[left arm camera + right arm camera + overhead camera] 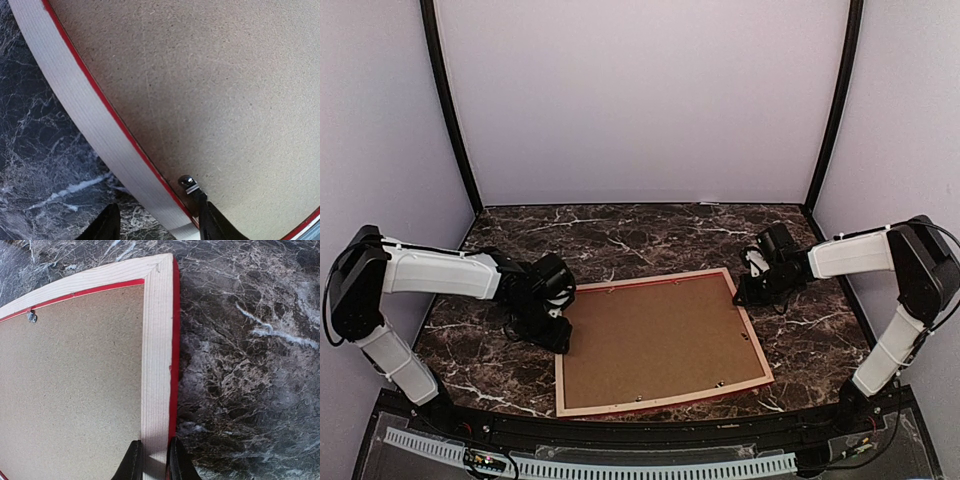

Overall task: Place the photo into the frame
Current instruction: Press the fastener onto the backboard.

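Count, as seen:
- frame (660, 403): one.
- brown backing board (660, 335): one.
- marble table (650, 230): one.
- Arms: two, the left arm (440, 272) and the right arm (855, 255).
- Grippers: two, the left gripper (161, 226) and the right gripper (152, 462), each with two fingers, four in all.
- Small metal clips: one (187, 182) in the left wrist view, one (32, 316) in the right wrist view. From above they are too small to total.

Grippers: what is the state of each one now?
Left gripper: open, astride the frame edge.
Right gripper: closed on the frame edge.
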